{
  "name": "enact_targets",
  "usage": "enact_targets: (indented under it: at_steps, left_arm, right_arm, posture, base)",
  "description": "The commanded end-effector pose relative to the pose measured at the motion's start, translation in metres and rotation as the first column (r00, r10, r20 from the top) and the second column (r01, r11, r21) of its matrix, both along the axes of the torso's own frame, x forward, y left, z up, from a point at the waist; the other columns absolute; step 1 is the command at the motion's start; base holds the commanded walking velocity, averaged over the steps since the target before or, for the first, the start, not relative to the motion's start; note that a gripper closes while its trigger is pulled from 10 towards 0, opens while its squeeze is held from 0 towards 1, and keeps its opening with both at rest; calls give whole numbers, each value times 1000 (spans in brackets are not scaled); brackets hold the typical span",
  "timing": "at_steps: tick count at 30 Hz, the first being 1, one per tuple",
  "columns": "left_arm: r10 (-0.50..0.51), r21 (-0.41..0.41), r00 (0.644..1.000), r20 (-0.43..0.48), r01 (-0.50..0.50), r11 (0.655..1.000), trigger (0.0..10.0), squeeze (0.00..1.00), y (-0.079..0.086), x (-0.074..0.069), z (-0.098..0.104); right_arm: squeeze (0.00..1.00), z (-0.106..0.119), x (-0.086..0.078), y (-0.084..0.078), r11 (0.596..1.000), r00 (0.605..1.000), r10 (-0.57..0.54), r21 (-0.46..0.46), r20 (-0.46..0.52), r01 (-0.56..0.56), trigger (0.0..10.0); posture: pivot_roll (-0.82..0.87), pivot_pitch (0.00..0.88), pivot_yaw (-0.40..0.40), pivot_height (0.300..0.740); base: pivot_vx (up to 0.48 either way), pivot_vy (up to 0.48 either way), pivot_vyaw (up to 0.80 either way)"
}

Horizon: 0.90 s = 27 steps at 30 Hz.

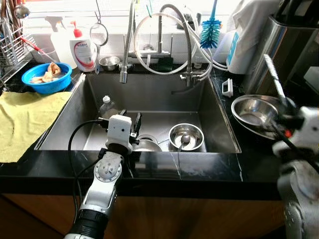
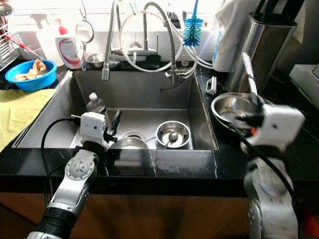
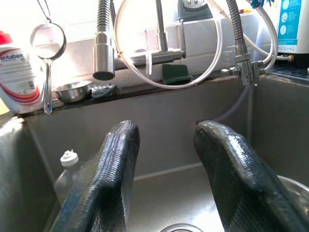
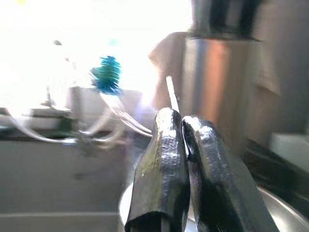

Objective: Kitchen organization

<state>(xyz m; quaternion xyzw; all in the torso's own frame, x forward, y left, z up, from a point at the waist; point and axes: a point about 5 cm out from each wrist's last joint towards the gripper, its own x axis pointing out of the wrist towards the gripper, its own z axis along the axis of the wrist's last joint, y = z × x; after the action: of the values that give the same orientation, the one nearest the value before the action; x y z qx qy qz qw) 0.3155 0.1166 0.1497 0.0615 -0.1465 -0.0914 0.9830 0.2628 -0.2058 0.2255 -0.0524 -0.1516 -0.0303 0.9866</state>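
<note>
Right gripper [image 4: 182, 126] pressed together on a thin, flat, silvery utensil handle [image 1: 274, 75], above the steel bowl [image 1: 255, 111] on the black counter [image 1: 199, 167] to the right of the sink [image 1: 149, 97]. The handle's long axis runs steeply up and away from the fingers, tilted slightly toward the robot's left; what kind of utensil it is cannot be told, the lower end being hidden by the fingers. The wrist view is blurred. Left gripper [image 3: 164, 159] is spread wide, holding nothing, over the sink at about rim height, pointing toward the back wall. The sink is brushed steel, rectangular, with a small round steel bowl [image 1: 186, 136] on its floor holding a spoon, another round steel piece [image 1: 147, 145] just beside the left gripper, and a clear plastic bottle [image 1: 106, 106] with a white cap near the left wall. A coiled spring faucet [image 1: 175, 35] arches over the back edge. On the left, a yellow cloth [image 1: 25, 122] and a blue plastic bowl [image 1: 46, 78].
</note>
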Motion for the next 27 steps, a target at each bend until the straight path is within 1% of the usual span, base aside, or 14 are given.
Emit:
enact_targets:
  at_steps: [1,3,4,5,6,7,8,9,10,14,15,17,23,27]
  left_arm:
    - [7,-1,1000,18,-7,1000,10000,0,0,2,4]
    - [6,-2,1000,17,-6,1000,10000,0,-1,2,4]
    - [5,-3,1000,17,-5,1000,10000,0,-2,2,4]
    - [5,-3,1000,17,-5,1000,10000,0,-2,2,4]
    - [5,-4,1000,17,-4,1000,10000,0,-2,2,4]
    - [5,-4,1000,17,-4,1000,10000,0,-2,2,4]
    - [6,-5,1000,19,-6,1000,10000,0,-2,2,5]
    - [12,-6,1000,21,-12,1000,10000,0,-1,3,6]
    - [18,-5,1000,22,-18,1000,10000,0,0,3,6]
    - [26,-2,999,21,-26,1000,10000,0,3,3,5]
    - [26,-2,999,20,-26,1000,10000,0,3,2,4]
    - [26,-3,999,21,-26,1000,10000,0,1,2,4]
    - [28,-9,999,24,-28,1000,10000,0,0,1,4]
    - [25,-8,999,22,-25,1000,10000,0,-1,0,2]
  right_arm:
    - [0,2,7,11,996,996,87,12,-31,-87,10000]
    - [0,1,16,25,984,982,178,31,-58,-177,10000]
    - [0,-3,21,36,968,963,250,14,-105,-250,10000]
    - [0,-3,21,36,968,963,250,14,-105,-250,10000]
    - [0,-6,24,43,955,946,293,0,-138,-296,10000]
    - [0,-6,24,43,955,946,293,0,-138,-296,10000]
    - [0,-11,27,51,939,923,340,6,-178,-345,10000]
    - [0,-18,29,59,918,889,393,36,-235,-396,10000]
    - [0,-22,30,61,910,875,410,47,-258,-412,10000]
    - [0,-41,31,56,908,829,411,90,-379,-409,10000]
    - [0,-44,31,55,910,823,406,90,-398,-405,10000]
    - [0,-52,31,53,907,805,415,126,-423,-402,10000]
    - [0,-59,38,42,922,809,387,211,-442,-325,10000]
    - [0,-64,40,38,930,806,366,211,-465,-300,10000]
  posture:
    - [-171,7,-2,740]
    - [-173,10,-3,740]
    - [-169,10,-4,740]
    - [-169,10,-4,740]
    - [-168,12,-4,740]
    - [-168,12,-4,740]
    - [-164,8,-11,740]
    - [-158,11,-14,740]
    - [-159,10,-16,740]
    - [-158,0,-20,740]
    - [-158,0,-22,740]
    - [-152,0,-31,740]
    - [-149,0,-30,740]
    - [-147,0,-31,740]
  base:
    - [0,0,0]
    - [0,0,0]
    - [0,0,0]
    - [0,0,0]
    - [0,0,0]
    - [0,0,0]
    - [0,0,0]
    - [0,0,0]
    - [0,0,0]
    - [0,0,0]
    - [0,0,0]
    - [0,0,0]
    - [0,0,0]
    - [0,0,0]
